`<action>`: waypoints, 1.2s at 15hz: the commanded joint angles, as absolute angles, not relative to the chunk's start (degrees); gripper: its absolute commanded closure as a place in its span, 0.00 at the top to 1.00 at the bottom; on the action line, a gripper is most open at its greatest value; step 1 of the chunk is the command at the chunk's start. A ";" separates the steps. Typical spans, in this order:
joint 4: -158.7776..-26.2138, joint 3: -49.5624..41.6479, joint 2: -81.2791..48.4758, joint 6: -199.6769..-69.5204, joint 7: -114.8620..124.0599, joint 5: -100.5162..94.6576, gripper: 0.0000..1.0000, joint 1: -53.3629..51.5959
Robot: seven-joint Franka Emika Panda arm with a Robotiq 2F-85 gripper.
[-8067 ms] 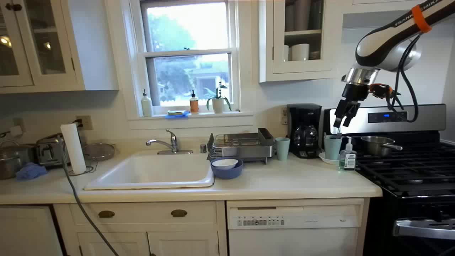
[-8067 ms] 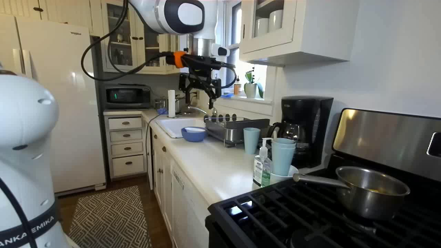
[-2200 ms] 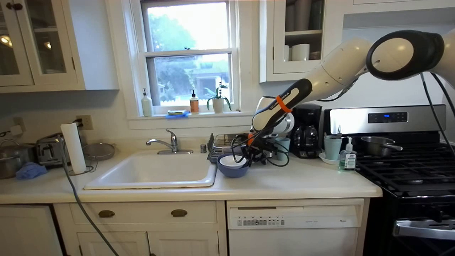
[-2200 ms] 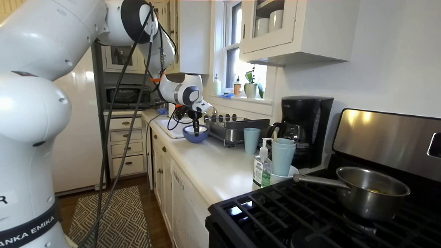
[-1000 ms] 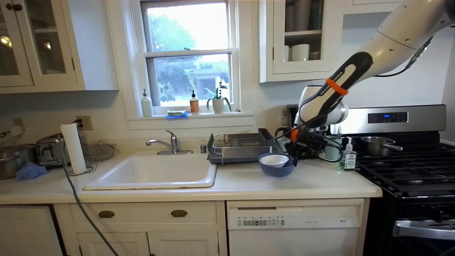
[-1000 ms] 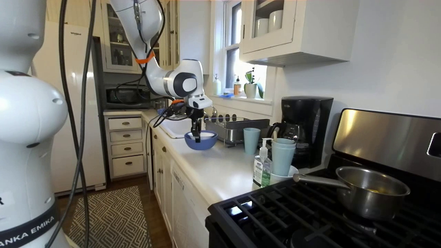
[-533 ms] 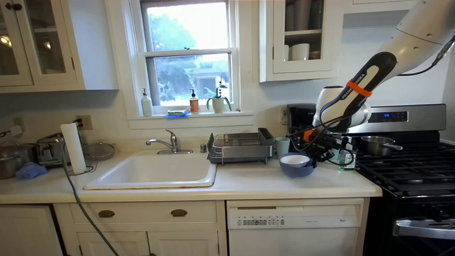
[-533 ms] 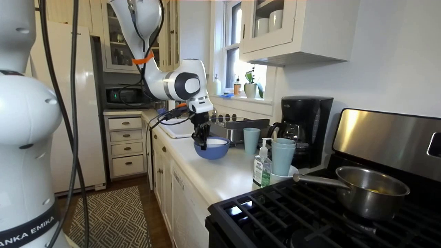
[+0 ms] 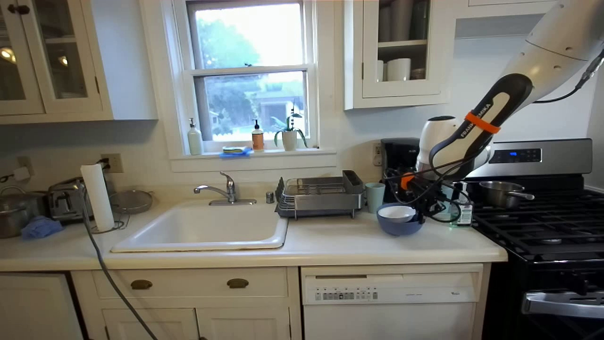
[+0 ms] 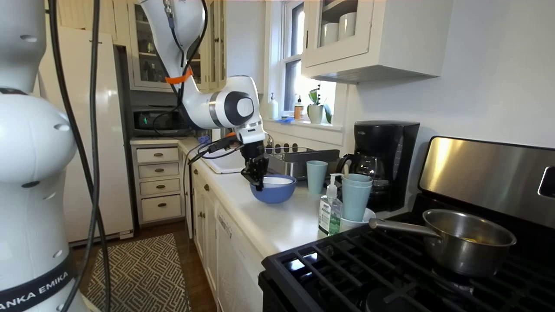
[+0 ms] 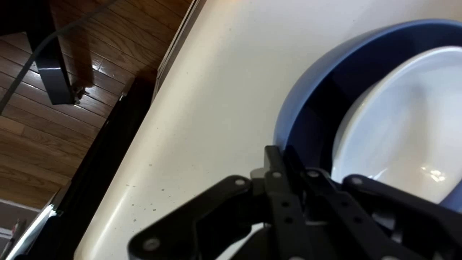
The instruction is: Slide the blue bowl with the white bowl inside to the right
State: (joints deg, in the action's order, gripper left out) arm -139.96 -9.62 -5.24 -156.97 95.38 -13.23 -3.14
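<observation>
Two fingers grip the blue bowl, white bowl inside; pale counter beneath; stove nearby; window over sink.

I see sink set in white counter, faucet behind it, dish rack just beside. Coffee maker stands near wall in both exterior views; I note lone teal cup by dish rack. Stacked teal cups on white dish, pump bottle just beside. Saucepan sits on stove. Plant on windowsill. Toaster next to paper towel roll, blue cloth near.
</observation>
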 commanded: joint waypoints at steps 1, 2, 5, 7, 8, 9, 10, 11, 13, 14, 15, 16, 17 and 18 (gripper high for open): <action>-138.97 -9.04 -6.14 -157.61 99.20 -15.67 0.01 -2.38; -138.59 -8.83 -6.76 -157.82 98.91 -15.05 0.01 -2.40; -137.56 -8.64 -8.00 -158.00 98.16 -14.07 0.01 -2.53; -136.85 -8.75 -8.73 -157.87 97.94 -13.81 0.31 -2.69; -136.46 -8.91 -8.85 -157.97 98.01 -14.03 0.36 -2.78; -136.33 -8.60 -8.70 -158.30 97.12 -12.94 0.44 -2.67; -136.35 -8.49 -8.31 -158.79 96.72 -12.78 0.50 -2.73; -136.81 -7.79 -7.43 -159.52 94.88 -11.81 0.58 -2.65; -137.94 -6.55 -4.82 -161.10 91.40 -11.45 0.70 -3.08; -138.51 -6.02 -3.12 -160.94 89.22 -12.79 0.78 -3.51; -138.88 -5.37 -1.10 -159.20 87.05 -14.07 0.84 -3.92; -139.18 -4.44 0.48 -158.47 84.67 -14.15 0.92 -4.02; -139.53 -3.41 2.59 -156.67 81.89 -13.86 0.98 -4.09; -139.72 -2.26 4.66 -153.90 78.46 -12.80 1.00 -4.05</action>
State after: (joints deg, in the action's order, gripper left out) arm -137.09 -4.75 -2.81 -159.17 85.59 -13.25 -4.05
